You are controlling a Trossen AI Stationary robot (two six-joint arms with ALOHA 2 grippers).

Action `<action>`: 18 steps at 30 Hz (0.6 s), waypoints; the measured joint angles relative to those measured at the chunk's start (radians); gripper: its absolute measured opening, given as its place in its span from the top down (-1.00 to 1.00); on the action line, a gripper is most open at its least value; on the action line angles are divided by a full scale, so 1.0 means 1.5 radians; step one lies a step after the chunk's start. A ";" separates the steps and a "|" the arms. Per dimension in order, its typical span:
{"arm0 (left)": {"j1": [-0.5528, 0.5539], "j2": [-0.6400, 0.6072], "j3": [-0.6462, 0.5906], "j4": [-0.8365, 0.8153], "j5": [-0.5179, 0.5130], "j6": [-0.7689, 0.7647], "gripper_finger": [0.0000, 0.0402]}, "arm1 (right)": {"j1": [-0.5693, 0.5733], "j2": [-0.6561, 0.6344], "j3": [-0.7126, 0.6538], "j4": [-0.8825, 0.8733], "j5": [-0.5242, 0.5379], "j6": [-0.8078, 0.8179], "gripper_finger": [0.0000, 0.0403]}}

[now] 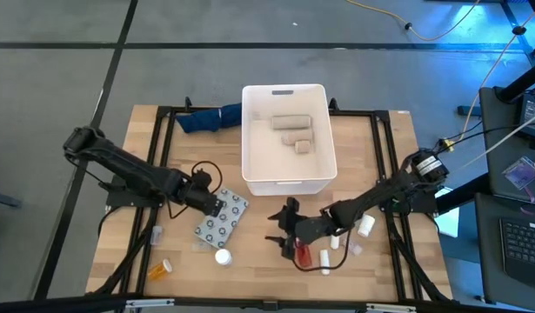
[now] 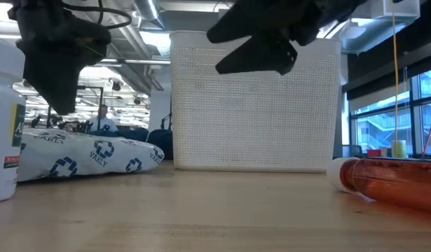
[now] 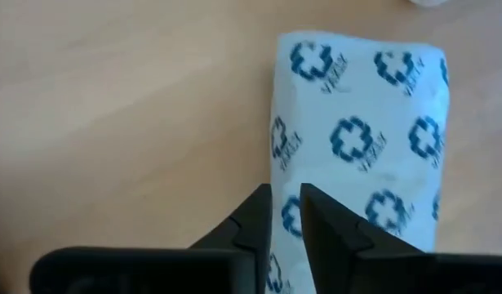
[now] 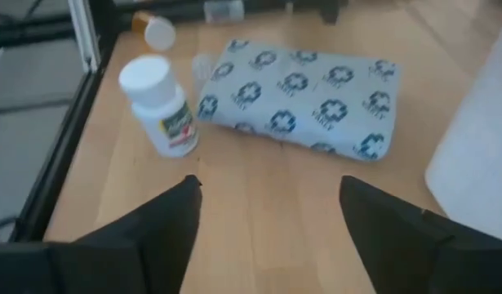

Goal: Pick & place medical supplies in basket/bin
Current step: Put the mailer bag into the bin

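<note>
– Wooden tabletop [image 1: 137, 174] under both arms; where's everything relative to the white tub [image 1: 287, 136]?
– Tub's at the back, beige rolls [image 1: 292, 123] inside. Nearer than it, leftward: the left gripper [image 1: 213, 205], fingers slightly apart, empty, over the cross-printed pack [image 1: 222, 219].
– And rightward?
– The right gripper [image 1: 280, 228], fingers spread, apparently empty, beside a red bottle [image 1: 303, 254].
</note>
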 joint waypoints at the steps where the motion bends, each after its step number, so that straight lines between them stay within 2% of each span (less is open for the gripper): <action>1: 0.002 0.003 0.000 0.000 -0.003 0.003 0.69 | -0.004 0.000 0.000 0.008 0.000 0.013 -0.49; 12: 0.027 0.052 0.001 0.002 -0.003 0.090 0.69 | -0.050 0.020 0.000 0.054 0.024 0.362 -0.52; 18: 0.027 0.059 0.002 0.025 0.001 0.184 0.69 | -0.056 0.090 0.000 0.174 0.019 0.492 -0.52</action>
